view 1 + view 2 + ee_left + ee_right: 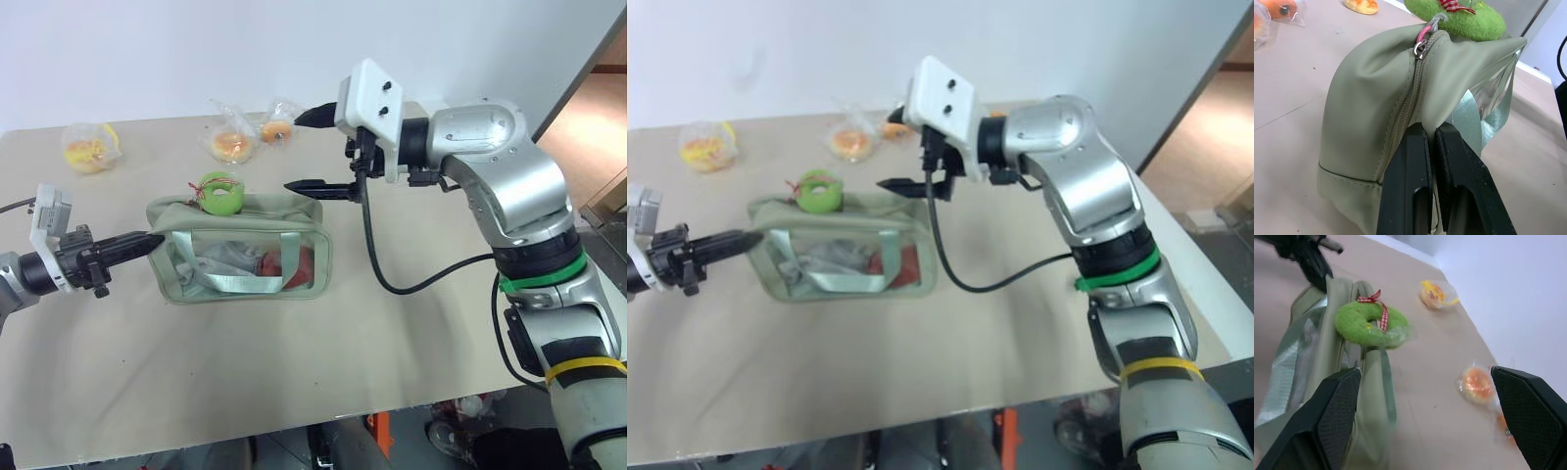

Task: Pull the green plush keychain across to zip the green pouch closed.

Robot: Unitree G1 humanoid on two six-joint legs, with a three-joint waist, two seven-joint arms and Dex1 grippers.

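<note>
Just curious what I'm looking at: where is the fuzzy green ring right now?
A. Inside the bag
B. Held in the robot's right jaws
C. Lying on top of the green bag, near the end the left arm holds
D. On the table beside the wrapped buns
C: the fuzzy green ring lies on top of the green bag, untouched, while the right gripper hangs open above the bag's other end.

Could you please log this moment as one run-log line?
left gripper: shut on green pouch end | right gripper: open, raised | green plush keychain: released, atop pouch

A beige table [245, 382] carries the green pouch [240, 257] near its middle. Well behind it, by the far edge, lie three wrapped buns [231, 144], one [88, 149] off to the left.
</note>
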